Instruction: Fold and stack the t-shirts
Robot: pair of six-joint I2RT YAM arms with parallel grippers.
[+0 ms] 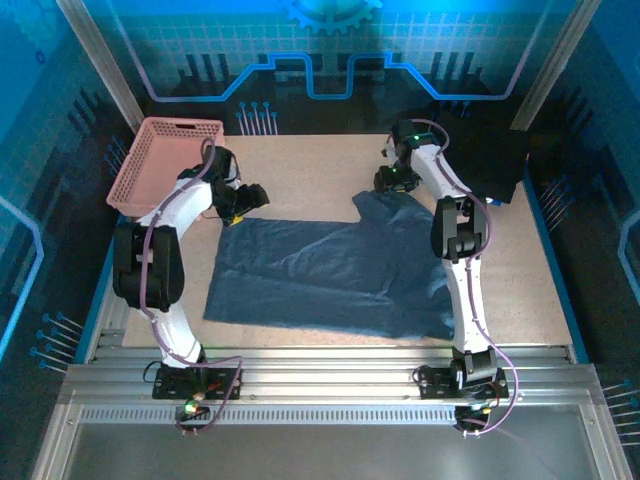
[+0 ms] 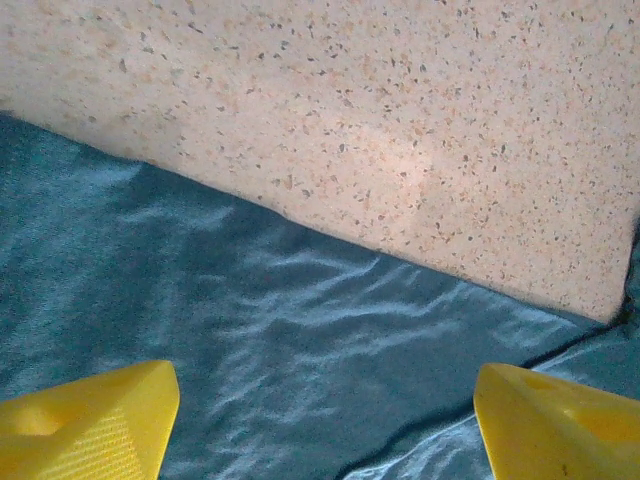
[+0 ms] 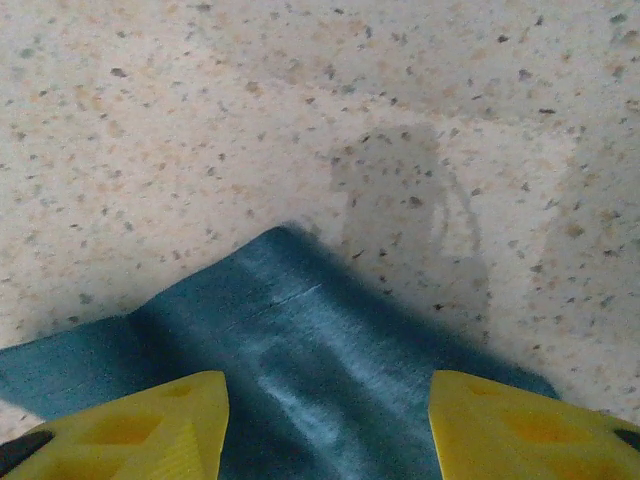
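Soft, light, limp t-shirt (image 1: 330, 270) spread flat at centre of tabletop (image 1: 300, 165). Left end effector (image 1: 245, 200) wide open, empty, over its 10 o'clock edge; right end effector (image 1: 390, 182) parted, empty, over 1 o'clock sleeve (image 3: 300, 340). Best pinched at edges.

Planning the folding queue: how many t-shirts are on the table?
1 for certain: the t-shirt spread flat in the middle of the table. The dark cloth heap at the far right corner may hide more.

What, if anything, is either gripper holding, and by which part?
Nothing: both the left gripper and right gripper stand open above the dark slate-blue cloth t-shirt.
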